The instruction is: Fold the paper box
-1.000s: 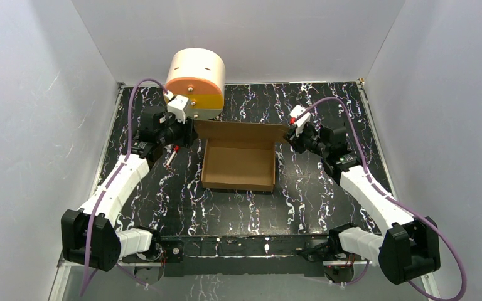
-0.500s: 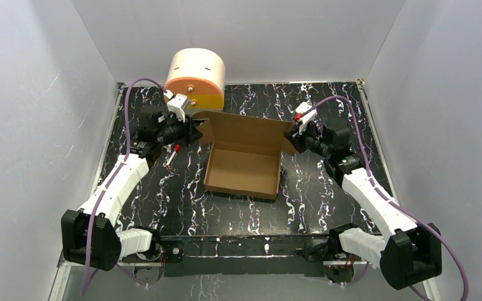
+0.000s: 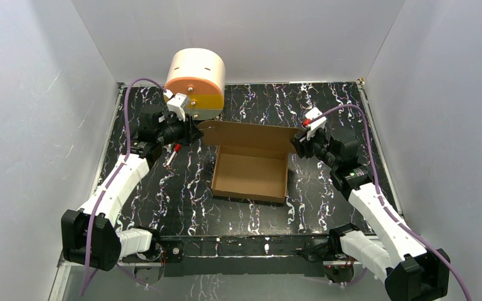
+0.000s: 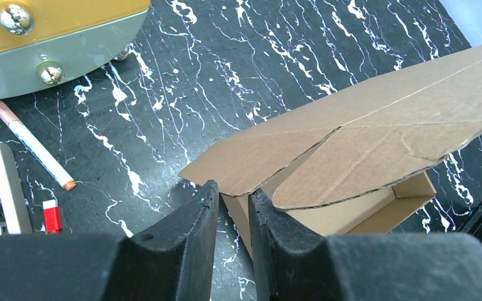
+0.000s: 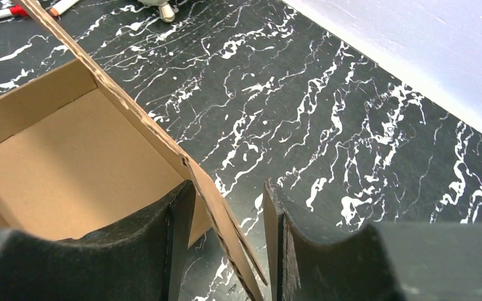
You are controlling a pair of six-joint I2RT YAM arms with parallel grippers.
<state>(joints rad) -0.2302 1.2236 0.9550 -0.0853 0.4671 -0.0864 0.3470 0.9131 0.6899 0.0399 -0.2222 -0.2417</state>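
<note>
The paper box is a brown cardboard tray on the black marbled table, with its lid raised at the back. My left gripper is at the lid's left corner. In the left wrist view its jaws stand narrowly open: a box wall touches the right finger, and a strip of table shows beside the left finger. My right gripper is at the lid's right corner. It is open, and the lid's side flap hangs loose between its fingers.
A cream cylinder with an orange and yellow front stands just behind the left gripper. A pen and a small white and red item lie on the table left of the box. White walls close in the table on three sides.
The box has slid to the right and turned a little. The right arm moved right with it and its jaws have opened off the flap. The left jaws have narrowed.
</note>
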